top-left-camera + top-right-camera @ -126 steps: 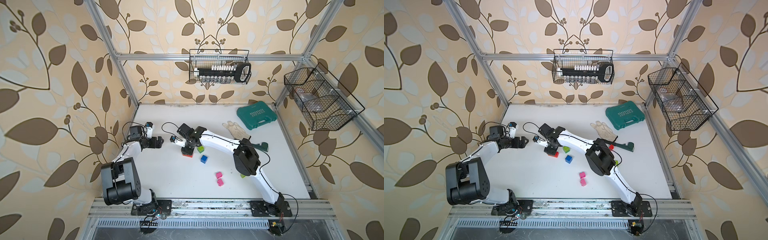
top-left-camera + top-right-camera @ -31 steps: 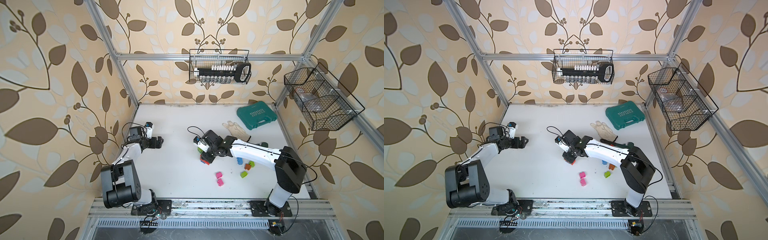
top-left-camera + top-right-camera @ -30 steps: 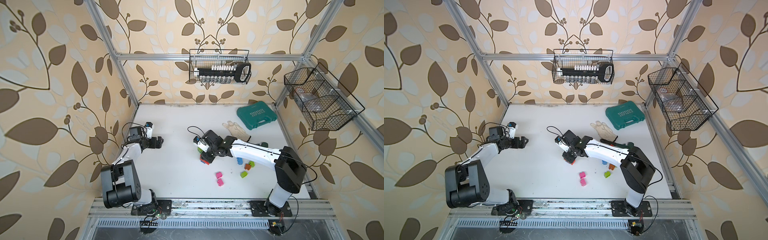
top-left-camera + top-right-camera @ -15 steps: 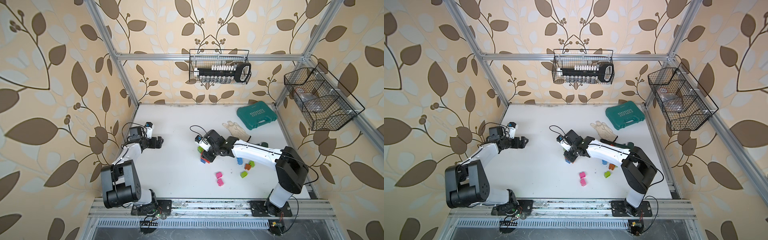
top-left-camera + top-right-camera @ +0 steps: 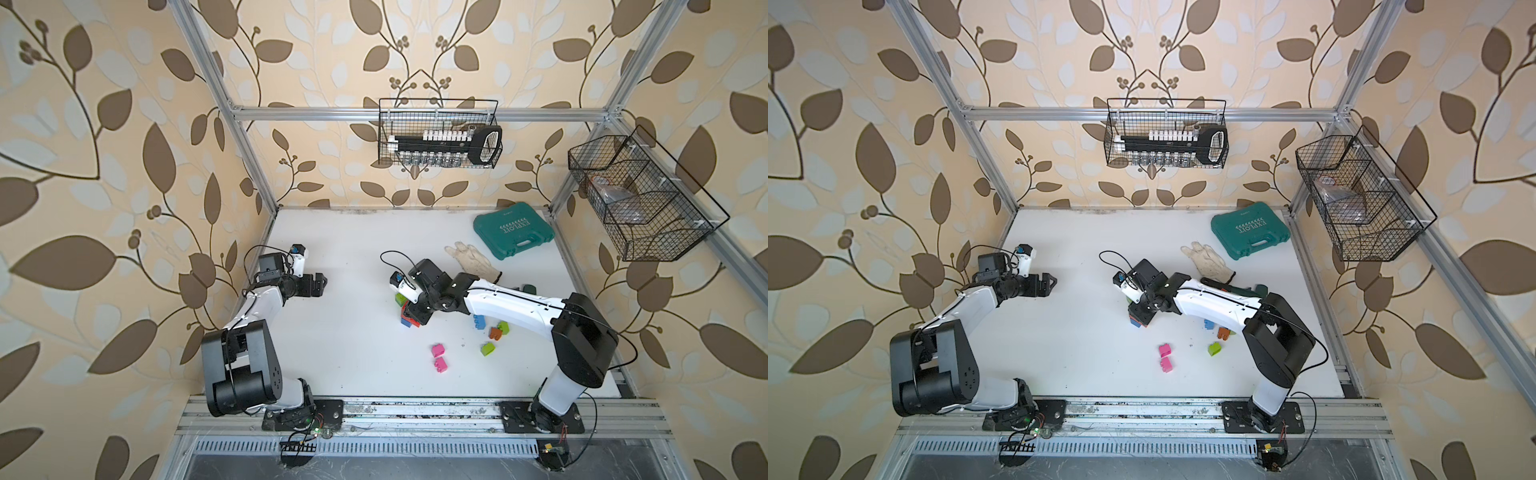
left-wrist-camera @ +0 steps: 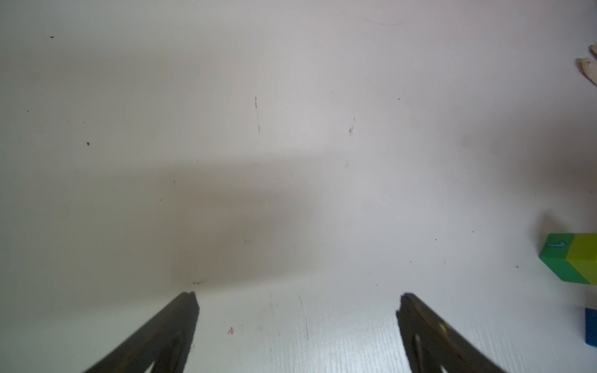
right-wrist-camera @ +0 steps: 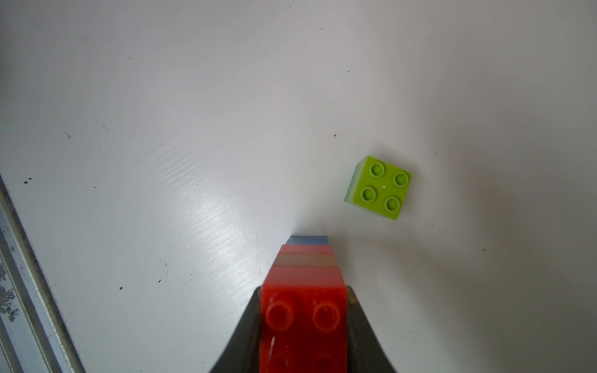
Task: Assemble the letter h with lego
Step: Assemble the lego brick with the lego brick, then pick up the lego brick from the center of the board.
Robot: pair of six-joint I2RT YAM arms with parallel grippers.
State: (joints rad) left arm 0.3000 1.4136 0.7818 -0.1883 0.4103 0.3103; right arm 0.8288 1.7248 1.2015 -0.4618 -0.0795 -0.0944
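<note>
My right gripper (image 7: 303, 323) is shut on a red lego brick (image 7: 303, 277) near the table's middle, and is also seen from above (image 5: 413, 316) (image 5: 1140, 316). A blue brick (image 5: 406, 322) shows just under the red one; whether they are joined I cannot tell. A lime brick (image 7: 379, 187) stands close beside them, studs up, apart from the jaws. Two pink bricks (image 5: 439, 356) lie nearer the front. Light blue (image 5: 479, 322), orange (image 5: 495, 333) and lime (image 5: 488, 348) bricks lie under my right forearm. My left gripper (image 6: 297, 310) (image 5: 320, 284) hangs open over bare table at the left.
A teal case (image 5: 514, 230) lies at the back right, with a white glove (image 5: 471, 257) in front of it. A dark green tool (image 5: 528, 287) shows behind my right arm. Wire baskets (image 5: 438, 133) (image 5: 640, 199) hang on the back and right walls.
Since about four seconds ago my right gripper has carried the red brick rightward to the blue brick. Over the last second its wrist only shifted slightly. The left arm has stayed still.
</note>
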